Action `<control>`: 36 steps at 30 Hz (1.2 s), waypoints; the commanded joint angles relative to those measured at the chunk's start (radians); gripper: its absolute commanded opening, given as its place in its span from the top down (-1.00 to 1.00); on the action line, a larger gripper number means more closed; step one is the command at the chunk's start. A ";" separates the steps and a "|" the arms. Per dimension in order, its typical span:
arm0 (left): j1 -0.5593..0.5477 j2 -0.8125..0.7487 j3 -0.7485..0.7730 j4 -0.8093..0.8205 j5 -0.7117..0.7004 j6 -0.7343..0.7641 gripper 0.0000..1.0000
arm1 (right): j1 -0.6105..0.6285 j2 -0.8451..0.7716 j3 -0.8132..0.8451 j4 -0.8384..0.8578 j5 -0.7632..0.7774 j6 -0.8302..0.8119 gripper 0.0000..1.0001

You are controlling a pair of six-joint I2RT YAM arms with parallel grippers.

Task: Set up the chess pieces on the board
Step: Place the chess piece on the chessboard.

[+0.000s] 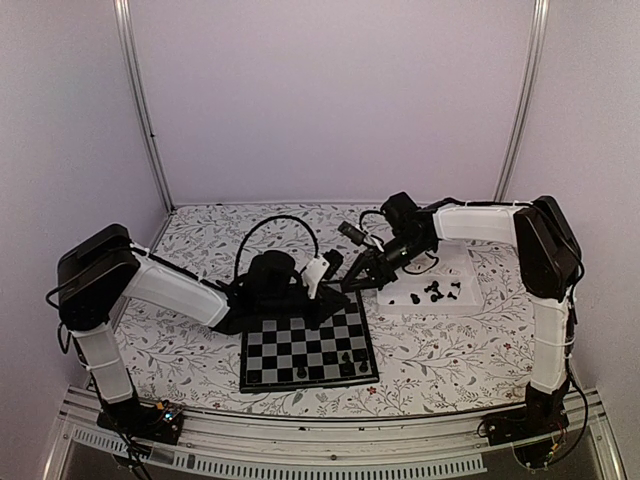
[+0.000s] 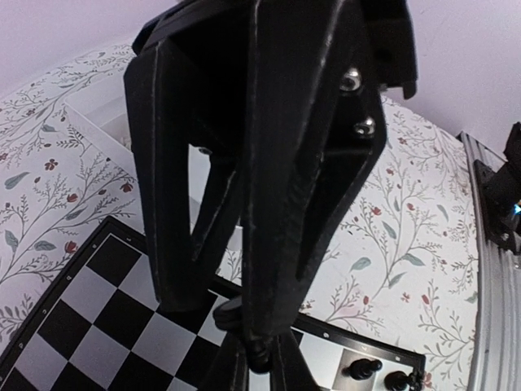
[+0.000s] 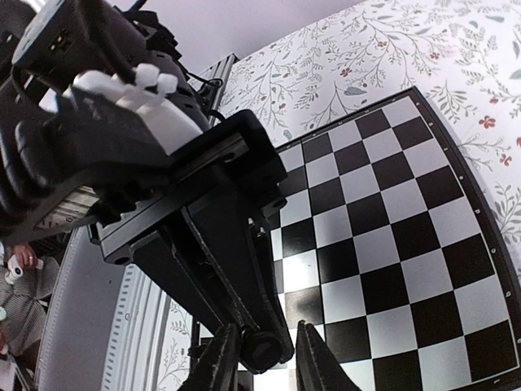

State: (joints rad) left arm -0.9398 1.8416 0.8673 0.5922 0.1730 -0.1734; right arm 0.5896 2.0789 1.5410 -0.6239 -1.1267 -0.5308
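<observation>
Left jaws: pressed together at the end of the left arm (image 1: 170, 290), with their tips pushed into the gap of the right jaws. A small dark lump (image 3: 264, 352) sits right at the tips. It is black on black, so I cannot tell whether it is a piece or part of a finger.
Right jaws: spread a little at the end of the right arm (image 1: 480, 222), with one finger on each side of the left jaws' tips.
Meeting point: the two pairs of jaws are tip to tip in the air, with nothing resting on the surface there.
Board (image 1: 300, 350): lies flat on the bench (image 1: 200, 250), below the jaws. They meet over its far right corner.
Chess pieces (image 1: 347, 360): a few black ones stand on the board's near rows, well apart from both jaws and nearer the arm bases than the jaws are.
Tray (image 1: 470, 305): white and shallow, just beside the right jaws on their outer side. It holds a loose cluster of black pieces.
</observation>
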 commanded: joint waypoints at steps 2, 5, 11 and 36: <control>0.023 -0.098 0.059 -0.203 0.102 0.010 0.94 | 0.000 -0.086 0.030 -0.084 0.007 -0.051 0.27; 0.040 -0.132 0.130 -0.429 0.180 0.009 0.94 | -0.005 -0.114 0.066 -0.170 0.010 -0.129 0.17; 0.045 -0.178 0.268 -0.960 0.211 0.068 0.95 | -0.017 -0.199 0.040 -0.189 0.045 -0.189 0.08; 0.031 0.037 0.590 -1.774 -0.189 0.219 0.95 | -0.098 -0.259 -0.021 -0.264 0.066 -0.320 0.06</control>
State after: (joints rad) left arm -0.9016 1.8030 1.3834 -1.0996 0.0032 0.0189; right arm 0.4915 1.8599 1.5299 -0.8577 -1.0424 -0.8135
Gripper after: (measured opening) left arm 0.077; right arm 0.471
